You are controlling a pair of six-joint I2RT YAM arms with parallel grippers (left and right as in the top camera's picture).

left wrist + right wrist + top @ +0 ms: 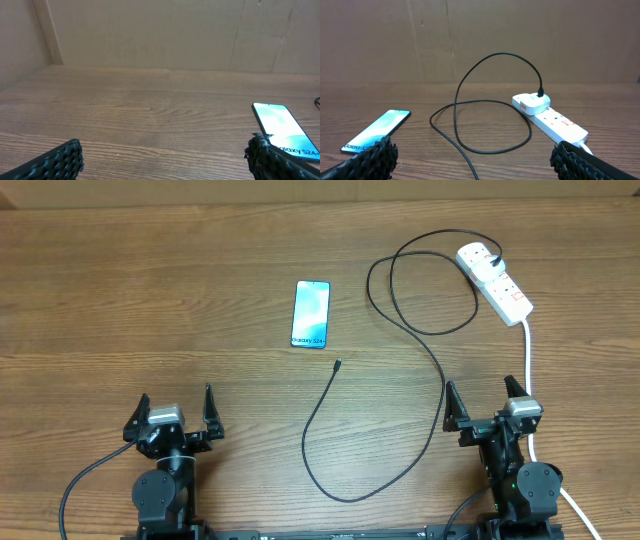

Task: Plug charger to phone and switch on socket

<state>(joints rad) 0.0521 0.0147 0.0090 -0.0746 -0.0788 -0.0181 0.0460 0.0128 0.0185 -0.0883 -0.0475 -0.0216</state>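
Observation:
The phone (311,314) lies flat mid-table, blue screen up; it also shows in the left wrist view (282,127) and the right wrist view (376,131). The black charger cable (440,385) loops across the table, its connector tip (337,365) lying free below the phone, its other end in a white adapter (476,256) plugged into the white socket strip (503,290). The cable (460,102) and strip (555,122) show in the right wrist view. My left gripper (179,413) and right gripper (487,400) are both open and empty near the front edge.
The strip's thick white cord (529,355) runs down the right side past my right arm. A cardboard wall (160,35) stands behind the wooden table (150,300).

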